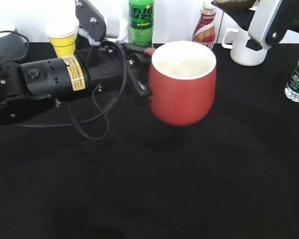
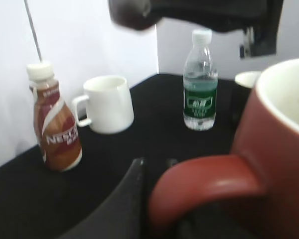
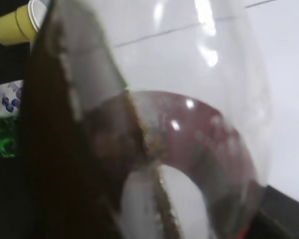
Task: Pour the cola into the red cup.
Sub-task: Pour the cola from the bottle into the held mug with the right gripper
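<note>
Spillage threatens if the cola (image 3: 79,149), clamped tilted in the right gripper, misses the red cup (image 1: 182,84), whose handle the left gripper (image 1: 139,74) grips.

I see bright, even light; white backdrop blown out; soft shadow under red cup (image 1: 183,84); cola (image 3: 139,124) blurred, glare spots near top; left wrist foreground out of focus.
</note>
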